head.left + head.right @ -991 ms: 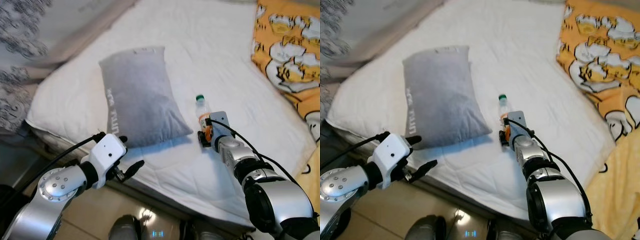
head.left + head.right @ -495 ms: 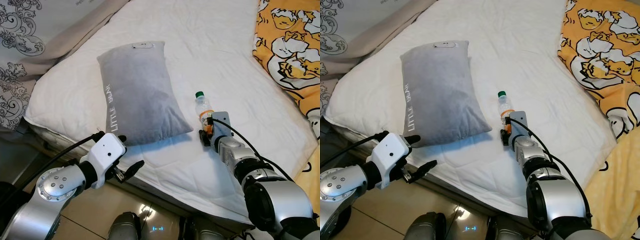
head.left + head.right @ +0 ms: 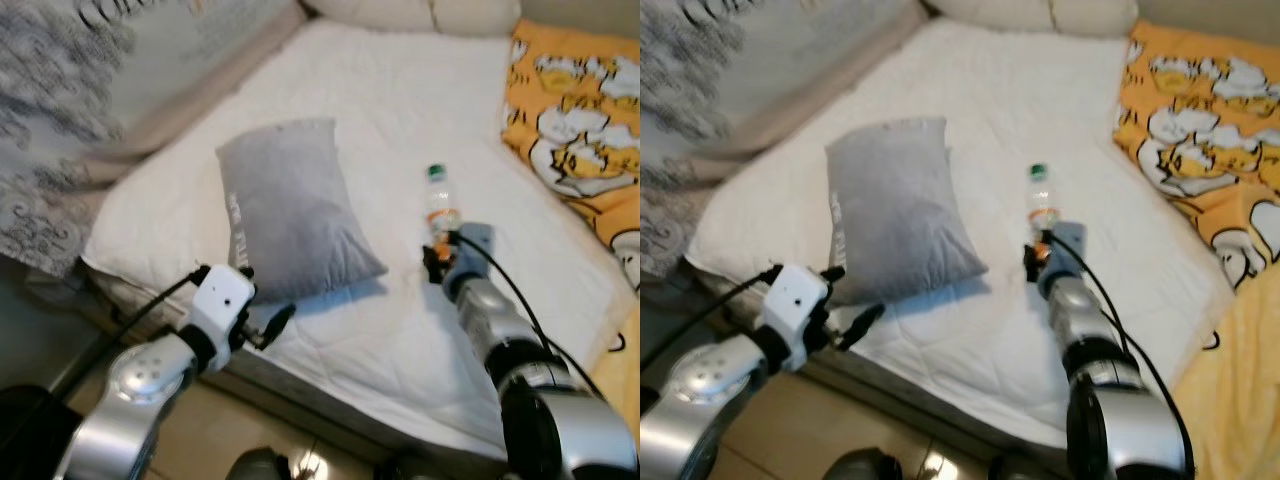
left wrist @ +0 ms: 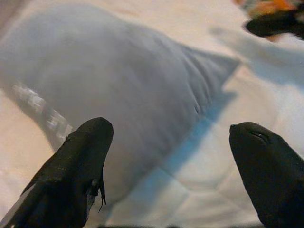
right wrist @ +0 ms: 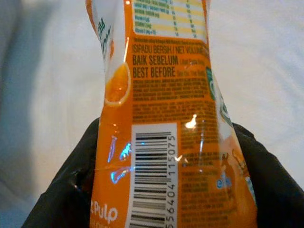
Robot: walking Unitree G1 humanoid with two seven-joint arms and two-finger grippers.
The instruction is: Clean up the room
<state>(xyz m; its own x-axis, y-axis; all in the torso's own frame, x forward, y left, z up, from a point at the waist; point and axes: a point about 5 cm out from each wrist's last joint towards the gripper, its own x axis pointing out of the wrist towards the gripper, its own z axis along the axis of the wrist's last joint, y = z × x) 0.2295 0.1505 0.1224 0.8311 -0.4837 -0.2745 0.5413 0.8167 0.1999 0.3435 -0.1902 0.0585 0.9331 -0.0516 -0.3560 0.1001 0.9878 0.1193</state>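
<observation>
Gripping the bottle [image 3: 1042, 205] just above the bed [image 3: 400, 130], the right gripper [image 5: 166, 190] has its jaws seemingly closed around the lower body, long axis running straight away; left gripper [image 4: 166, 156] gapes empty by the pillow [image 3: 295, 225].

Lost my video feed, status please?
Right gripper shut on bottle. Left gripper open, near grey pillow. Nothing blocking.

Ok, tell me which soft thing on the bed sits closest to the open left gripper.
The grey rectangular pillow, lying just beyond the left gripper. The orange cartoon-print blanket lies far across the white mattress.
</observation>
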